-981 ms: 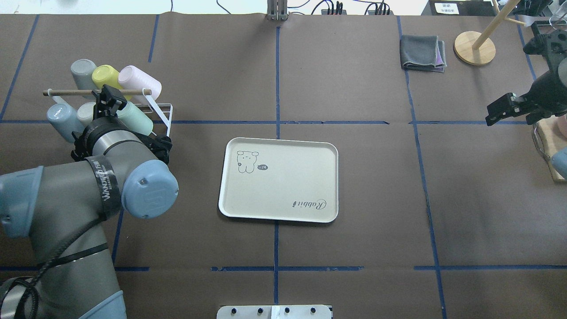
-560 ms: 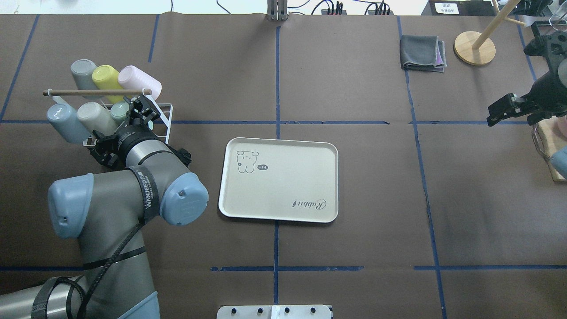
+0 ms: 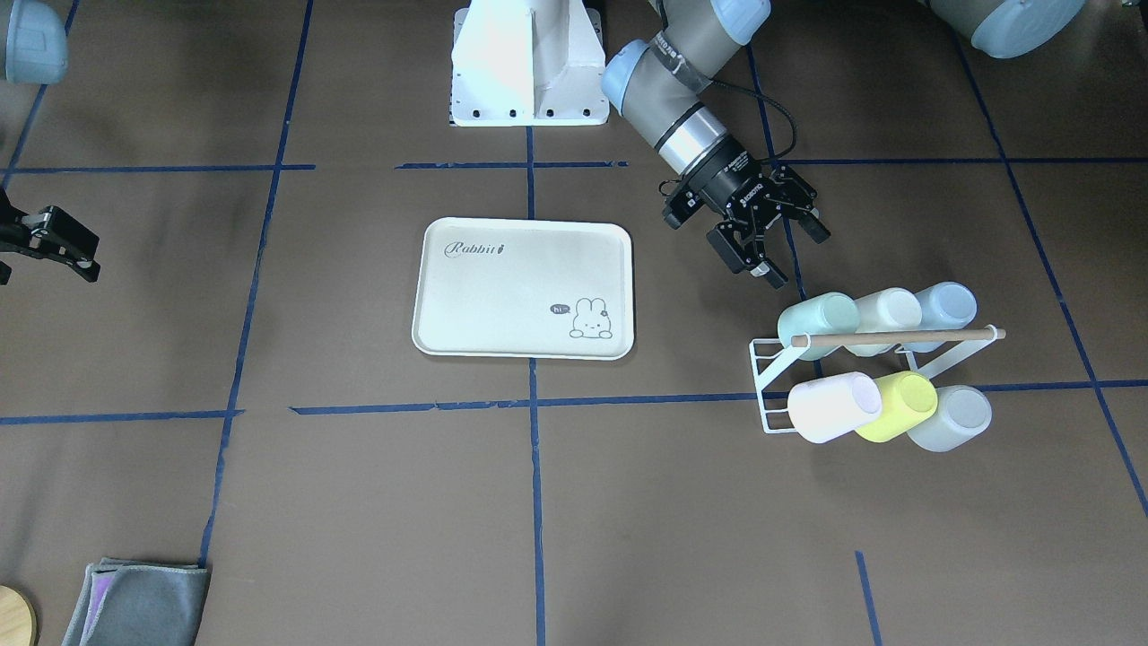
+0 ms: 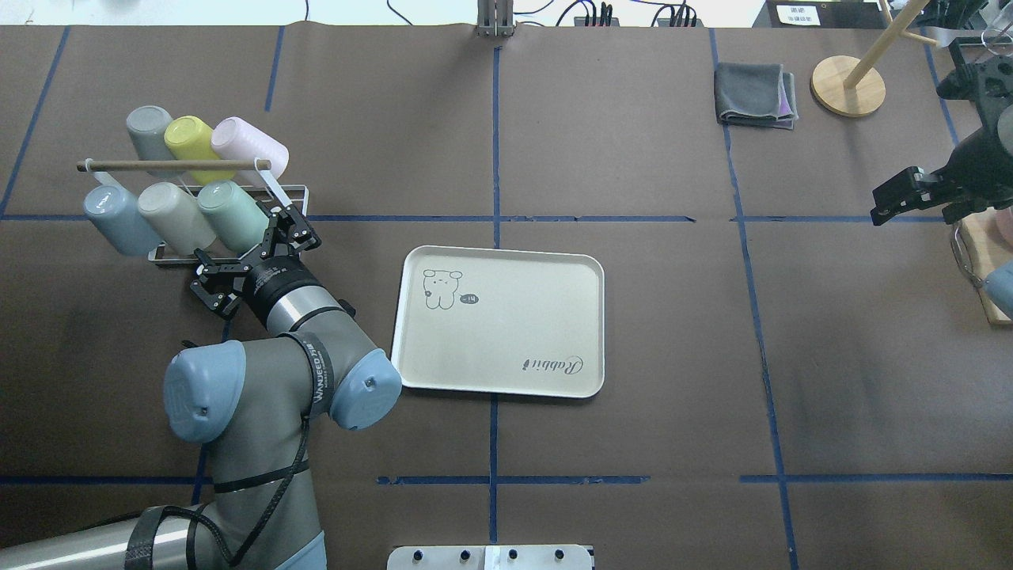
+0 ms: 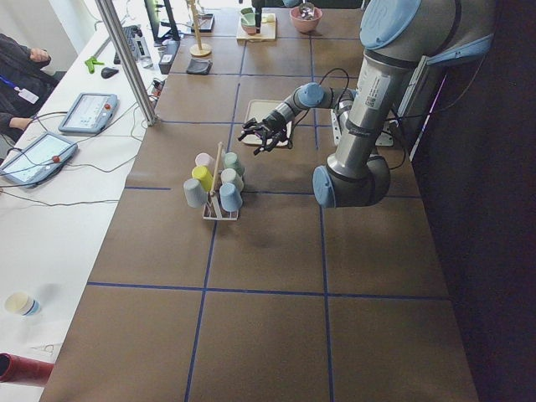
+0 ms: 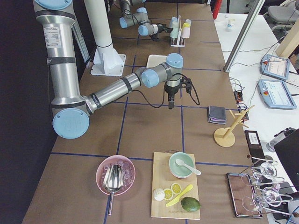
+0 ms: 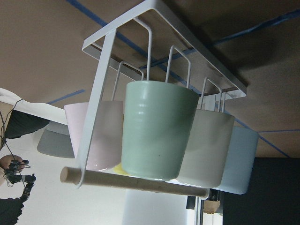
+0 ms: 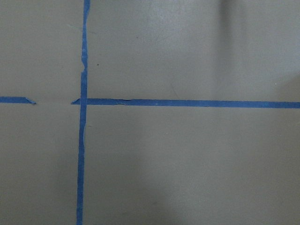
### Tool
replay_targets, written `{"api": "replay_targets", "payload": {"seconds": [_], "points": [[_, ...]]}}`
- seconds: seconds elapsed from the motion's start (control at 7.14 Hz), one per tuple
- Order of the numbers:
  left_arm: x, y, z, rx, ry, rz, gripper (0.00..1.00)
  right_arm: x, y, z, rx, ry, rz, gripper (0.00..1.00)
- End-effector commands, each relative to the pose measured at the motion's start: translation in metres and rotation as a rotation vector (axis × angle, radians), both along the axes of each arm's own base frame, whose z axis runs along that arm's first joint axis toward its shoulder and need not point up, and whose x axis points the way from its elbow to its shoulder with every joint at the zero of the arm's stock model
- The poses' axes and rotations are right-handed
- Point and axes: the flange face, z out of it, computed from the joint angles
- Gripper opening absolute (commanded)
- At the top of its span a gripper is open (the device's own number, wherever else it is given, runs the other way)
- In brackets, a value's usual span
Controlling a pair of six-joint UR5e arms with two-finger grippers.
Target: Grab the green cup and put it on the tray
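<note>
The green cup (image 4: 232, 215) lies tilted on a white wire rack (image 4: 294, 199), at the right end of the row nearer the robot. It also shows in the front view (image 3: 818, 318) and fills the left wrist view (image 7: 157, 131). My left gripper (image 4: 247, 255) is open and empty, just short of the cup's base and apart from it; in the front view (image 3: 796, 258) it sits up and left of the cup. The cream tray (image 4: 514, 332) with "Rabbit" script lies flat at mid-table, to the right of the rack. My right gripper (image 4: 877, 212) hangs over bare table far right and is open and empty.
The rack also holds a beige cup (image 4: 174, 215), a blue cup (image 4: 119, 220), a grey cup (image 4: 149, 131), a yellow cup (image 4: 190, 136) and a pink cup (image 4: 249, 146) under a wooden bar (image 4: 174, 165). A grey cloth (image 4: 756, 93) and wooden stand (image 4: 847, 85) sit far right.
My left arm has swung right and back toward the robot. Its gripper has come off the top of the rack to a spot just in front of the green cup. The right arm has barely moved.
</note>
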Motion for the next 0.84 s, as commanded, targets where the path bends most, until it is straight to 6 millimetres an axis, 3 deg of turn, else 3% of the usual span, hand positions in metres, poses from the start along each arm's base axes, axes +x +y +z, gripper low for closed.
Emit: {"api": "replay_targets", "payload": {"seconds": [0.0,0.7], "points": [[0.023,-0.003,0.030,0.002,-0.101,0.020,1.00,0.000,0.000,0.001,-0.001,0.001,0.000,1.00],[0.033,-0.018,0.047,0.058,-0.129,0.016,0.99,0.000,0.000,0.004,-0.007,0.003,0.000,1.00]]}}
